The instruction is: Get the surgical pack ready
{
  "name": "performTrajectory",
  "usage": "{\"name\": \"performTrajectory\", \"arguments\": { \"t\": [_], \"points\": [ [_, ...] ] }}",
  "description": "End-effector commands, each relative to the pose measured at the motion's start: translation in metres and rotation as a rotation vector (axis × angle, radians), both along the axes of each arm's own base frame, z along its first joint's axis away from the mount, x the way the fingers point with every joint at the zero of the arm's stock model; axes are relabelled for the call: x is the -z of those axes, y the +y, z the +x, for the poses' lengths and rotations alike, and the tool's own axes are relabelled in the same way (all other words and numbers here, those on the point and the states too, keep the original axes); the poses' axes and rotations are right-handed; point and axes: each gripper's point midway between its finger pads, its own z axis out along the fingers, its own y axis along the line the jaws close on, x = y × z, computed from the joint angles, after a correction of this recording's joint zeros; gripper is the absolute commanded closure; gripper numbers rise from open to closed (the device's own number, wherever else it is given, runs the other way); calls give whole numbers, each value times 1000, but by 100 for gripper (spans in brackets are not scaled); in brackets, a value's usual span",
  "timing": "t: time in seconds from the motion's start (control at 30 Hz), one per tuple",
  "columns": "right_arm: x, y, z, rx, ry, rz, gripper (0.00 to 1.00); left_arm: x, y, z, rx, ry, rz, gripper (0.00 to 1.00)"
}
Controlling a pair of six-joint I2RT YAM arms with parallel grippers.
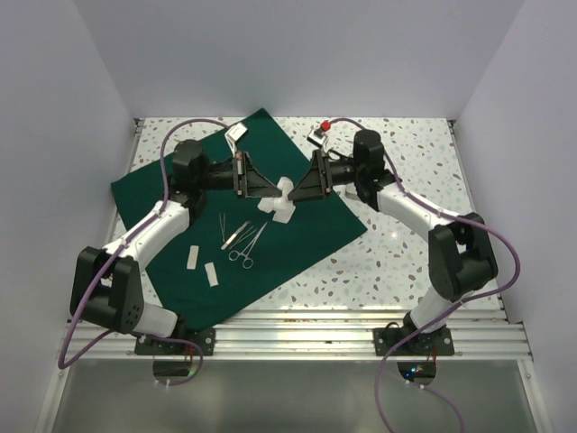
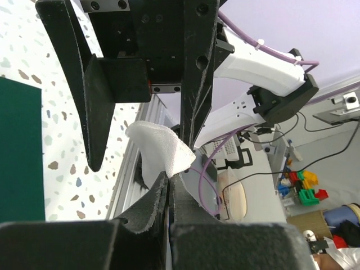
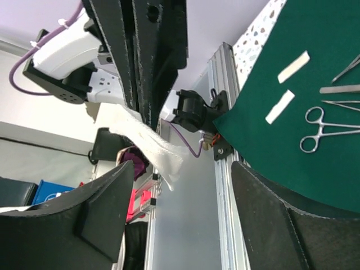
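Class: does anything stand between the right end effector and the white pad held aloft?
Nothing visible does. The white pad hangs pinched in the shut left end effector, directly ahead of the open right end effector.

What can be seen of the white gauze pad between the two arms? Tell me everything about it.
The gauze pad is a small white piece of woven, meshy fabric, soft and crumpled, folded over on itself rather than lying flat. The left end effector is shut on one edge and holds it in the air over the green cloth; the rest hangs free. The right end effector stands open around it, fingers wide apart. Whether they touch it I cannot tell.
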Motion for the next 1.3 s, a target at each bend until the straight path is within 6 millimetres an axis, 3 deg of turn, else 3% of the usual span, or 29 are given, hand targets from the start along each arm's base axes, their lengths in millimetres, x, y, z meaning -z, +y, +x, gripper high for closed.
{"name": "performTrajectory", "arguments": {
  "t": [0.0, 0.23, 0.33, 0.47, 0.5, 0.53, 0.57, 0.6, 0.67, 0.7, 0.77, 0.8, 0.83, 0.87, 0.9, 1.0, 1.03, 1.13, 1.2, 1.27],
  "points": [
    [-32, 3, -13, -40, -86, 57, 27, -19, 2, -5, 31, -71, -50, 100],
    [-40, 11, -14, -45, -98, 64, 34, -12, 0, -5, 38, -56, -49, 100],
    [-42, 14, -12, -39, -103, 69, 42, -10, 0, -6, 42, -53, -49, 100],
    [-46, 16, -9, -31, -102, 84, 63, -7, 0, -7, 48, -51, -48, 100],
    [-45, 17, -8, -28, -98, 81, 82, -6, 1, -7, 49, -47, -46, 100],
    [-43, 17, -6, -23, -92, 76, 90, -5, 1, -5, 47, -46, -45, 100],
    [-38, 18, -3, -17, -78, 59, 98, -3, 2, -4, 44, -43, -43, 96],
    [-29, 17, 1, 3, -66, 28, 100, 0, 5, 0, 32, -29, -38, 76],
    [-16, 13, 12, 54, -55, -30, 100, 3, 12, 10, 0, -42, -24, 51],
    [-1, 7, 34, 130, -116, -81, 100, 7, 20, 21, -39, -43, -9, 33],
    [23, -12, 50, 211, -30, -223, 100, 19, 30, 41, -89, -67, 86, 18],
    [41, -31, 75, 309, -11, -293, 100, 35, 38, 63, -166, -49, 158, 15],
    [49, -43, 86, 345, -2, -337, 100, 55, 44, 62, -182, 58, 245, 14],
    [56, -56, 99, 393, 9, -370, 100, 55, 50, 84, -243, -41, 324, 14],
    [74, -78, 119, 457, 48, -408, 100, 71, 54, 93, -266, -10, 379, 14],
    [92, -121, 153, 567, 78, -507, 100, 98, 69, 112, -364, 28, 509, 15],
    [107, -138, 164, 593, 76, -594, 100, 104, 73, 116, -391, 37, 537, 16],
    [142, -181, 184, 662, 102, -738, 100, 134, 86, 125, -480, 83, 634, 22],
    [151, -203, 194, 702, 127, -745, 100, 151, 92, 129, -518, 104, 695, 32],
    [168, -214, 199, 715, 161, -766, 100, 163, 94, 128, -525, 104, 755, 35]
  ]
}}
